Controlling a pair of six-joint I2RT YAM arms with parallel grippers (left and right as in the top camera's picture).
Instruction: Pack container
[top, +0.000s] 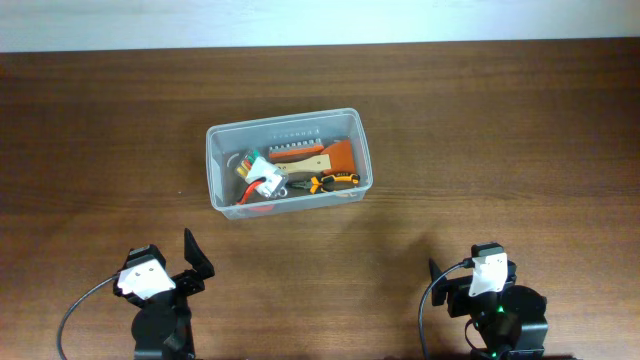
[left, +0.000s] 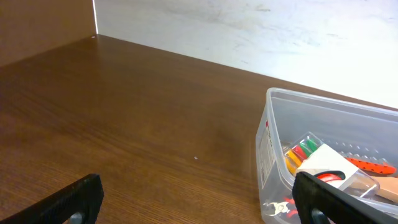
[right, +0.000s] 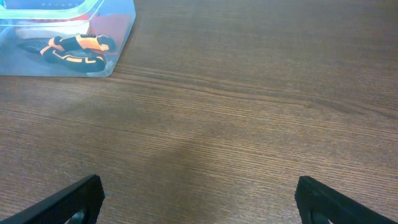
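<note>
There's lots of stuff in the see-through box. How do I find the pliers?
Look in the middle of the brown wooden table for the clear plastic container. The pliers lie inside it, along the wall nearest the robot, toward the robot's right corner. They are the only tool there with orange-and-black handles.

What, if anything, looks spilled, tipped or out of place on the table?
Nothing stands out. The container stands upright on the table, slightly turned, with the tools lying inside it. The left gripper and the right gripper are open, away from it.
</note>
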